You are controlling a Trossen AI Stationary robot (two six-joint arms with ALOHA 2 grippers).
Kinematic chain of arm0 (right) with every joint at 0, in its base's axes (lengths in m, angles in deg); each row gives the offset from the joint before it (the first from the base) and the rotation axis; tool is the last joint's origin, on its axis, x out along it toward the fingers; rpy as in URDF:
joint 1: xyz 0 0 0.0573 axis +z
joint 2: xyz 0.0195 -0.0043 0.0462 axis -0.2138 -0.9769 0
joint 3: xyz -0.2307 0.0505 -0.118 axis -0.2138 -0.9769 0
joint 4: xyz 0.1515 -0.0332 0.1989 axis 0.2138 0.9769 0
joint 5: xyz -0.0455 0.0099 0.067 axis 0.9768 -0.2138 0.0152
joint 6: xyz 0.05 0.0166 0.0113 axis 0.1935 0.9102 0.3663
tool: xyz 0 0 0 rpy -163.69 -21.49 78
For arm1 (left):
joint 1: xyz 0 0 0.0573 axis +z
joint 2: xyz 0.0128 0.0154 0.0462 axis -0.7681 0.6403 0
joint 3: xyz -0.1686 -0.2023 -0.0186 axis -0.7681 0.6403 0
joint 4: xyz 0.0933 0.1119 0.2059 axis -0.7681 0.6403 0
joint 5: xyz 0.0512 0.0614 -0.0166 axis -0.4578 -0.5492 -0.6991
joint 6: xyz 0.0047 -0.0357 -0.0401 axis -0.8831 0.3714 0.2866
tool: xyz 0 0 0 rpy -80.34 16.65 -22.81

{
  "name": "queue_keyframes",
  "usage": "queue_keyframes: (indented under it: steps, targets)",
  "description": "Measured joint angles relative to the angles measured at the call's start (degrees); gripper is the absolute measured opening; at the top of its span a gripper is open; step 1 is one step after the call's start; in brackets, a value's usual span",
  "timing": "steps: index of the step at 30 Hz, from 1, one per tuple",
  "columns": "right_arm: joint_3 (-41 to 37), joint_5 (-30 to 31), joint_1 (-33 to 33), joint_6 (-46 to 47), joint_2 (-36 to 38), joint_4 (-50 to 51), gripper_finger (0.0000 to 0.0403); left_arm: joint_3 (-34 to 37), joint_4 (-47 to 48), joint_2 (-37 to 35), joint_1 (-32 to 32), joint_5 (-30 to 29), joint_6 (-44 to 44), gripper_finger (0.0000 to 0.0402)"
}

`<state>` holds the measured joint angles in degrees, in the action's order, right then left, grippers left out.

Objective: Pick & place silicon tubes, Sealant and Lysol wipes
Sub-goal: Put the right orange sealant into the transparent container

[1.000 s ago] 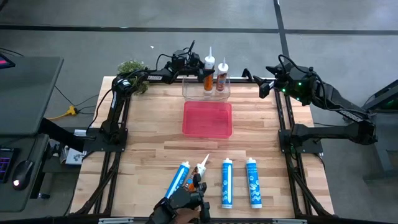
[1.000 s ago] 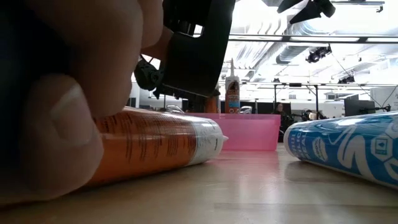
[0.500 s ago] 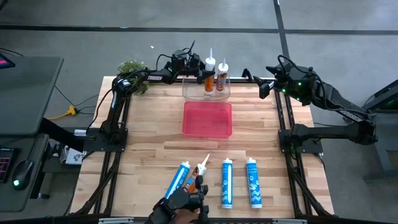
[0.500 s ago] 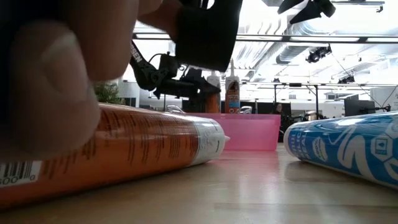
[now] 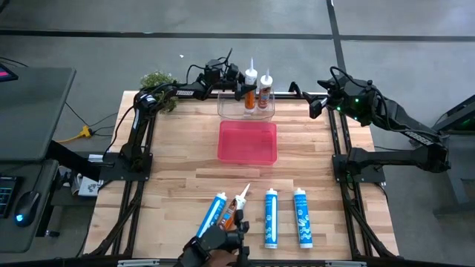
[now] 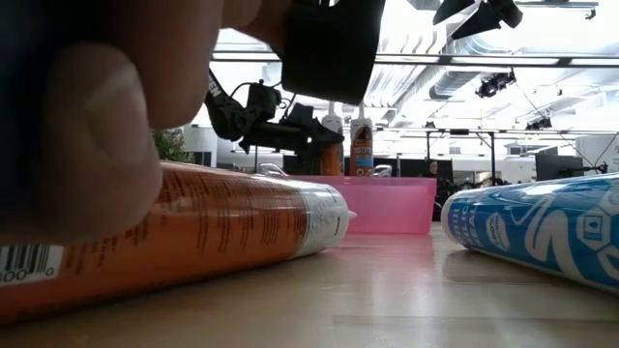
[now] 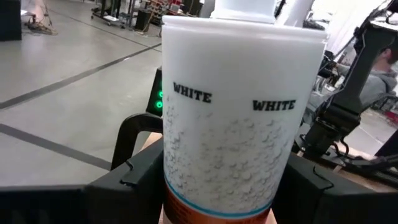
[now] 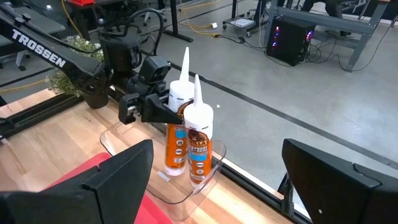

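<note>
At the table's far edge a clear container [image 5: 246,108] holds two white-and-orange sealant tubes, nozzles up. My left gripper [image 5: 241,87] is shut on the left tube [image 8: 175,134]; the right tube [image 8: 199,146] stands free beside it. My right gripper [image 5: 317,104] waits open at the far right, above the table. A pink tray [image 5: 248,141] lies mid-table. Near the front edge lie three blue tubes [image 5: 271,217] and an orange one [image 6: 193,232] on their sides. My left gripper pinches the left tube's body [image 7: 180,180] between its two fingers [image 7: 134,180], just below the white band marked WHITE. The fingers come in level from the table's left and lie across the tube. The tube stands upright with its lower end inside the clear container.
A person's bare hand [image 5: 215,248] reaches over the near edge onto the orange tube and fills the left of the low view [image 6: 77,116]. A small green plant [image 5: 156,80] sits at the far left corner. Bare wood shows between the tray and the lying tubes.
The person's hand has shifted on the orange tube, uncovering its near end with the barcode in the low view. Both arms have stayed in place.
</note>
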<state>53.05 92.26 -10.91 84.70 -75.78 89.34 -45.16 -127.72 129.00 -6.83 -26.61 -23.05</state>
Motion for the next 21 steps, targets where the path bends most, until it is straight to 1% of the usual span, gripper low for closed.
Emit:
queue_keyframes:
  steps: [4, 10, 15, 19, 21]
  targets:
    - [0.0, 0.0, 0.0, 0.0, 0.0, 0.1, 0.0353, 0.0, 0.0, 0.0, -0.6, 0.4, -3.3, 0.0217]
    - [0.0, 0.0, 0.0, 0.0, 0.0, 0.4, 0.0353, 0.0, 0.0, 0.0, -1.1, 0.1, -3.9, 0.0217]
    - [0.0, 0.0, 0.0, 0.0, 0.0, 0.4, 0.0353, 0.0, 0.1, 0.0, -1.4, -1.7, -7.0, 0.0217]
    - [0.0, 0.0, 0.0, 0.0, 0.0, 0.3, 0.0353, 0.0, 0.1, -0.1, -1.4, -1.7, -7.3, 0.0217]
    - [0.0, 0.0, 0.0, 0.0, 0.0, 0.3, 0.0353, 0.0, 0.1, -0.1, -1.4, -1.5, -8.9, 0.0217]
